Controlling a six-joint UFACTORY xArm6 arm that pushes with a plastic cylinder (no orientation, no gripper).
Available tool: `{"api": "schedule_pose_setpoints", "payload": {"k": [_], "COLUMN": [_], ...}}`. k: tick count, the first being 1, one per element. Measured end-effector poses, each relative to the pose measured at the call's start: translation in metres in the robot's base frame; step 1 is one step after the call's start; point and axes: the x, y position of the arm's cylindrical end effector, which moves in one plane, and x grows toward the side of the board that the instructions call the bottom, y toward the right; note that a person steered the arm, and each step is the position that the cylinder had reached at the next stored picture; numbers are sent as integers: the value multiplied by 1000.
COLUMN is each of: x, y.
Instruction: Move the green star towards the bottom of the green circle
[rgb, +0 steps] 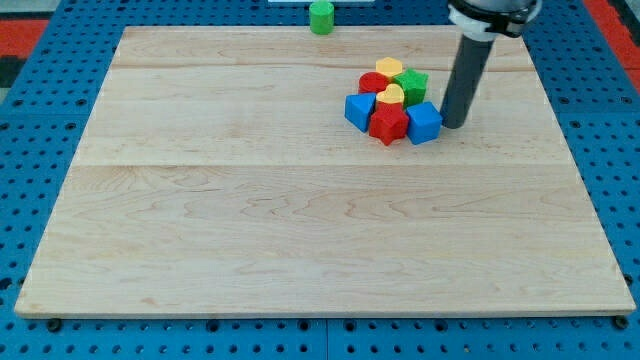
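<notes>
The green star (413, 84) sits at the right of a tight cluster of blocks in the upper right part of the wooden board (250, 200). The green circle (321, 17) stands apart at the view's top, just beyond the board's top edge. My tip (452, 124) rests on the board just right of the blue cube (424, 122), below and to the right of the green star. The dark rod rises from it towards the view's top.
The cluster also holds a yellow block (389, 68) at its top, a red round block (372, 83), a smaller yellow block (391, 96), a blue block (359, 110) at its left and a red star-like block (388, 123) at its bottom.
</notes>
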Motion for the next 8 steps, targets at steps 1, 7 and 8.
{"api": "schedule_pose_setpoints", "payload": {"k": [1, 7, 8], "x": [-28, -100, -101], "y": [-2, -118, -137]}}
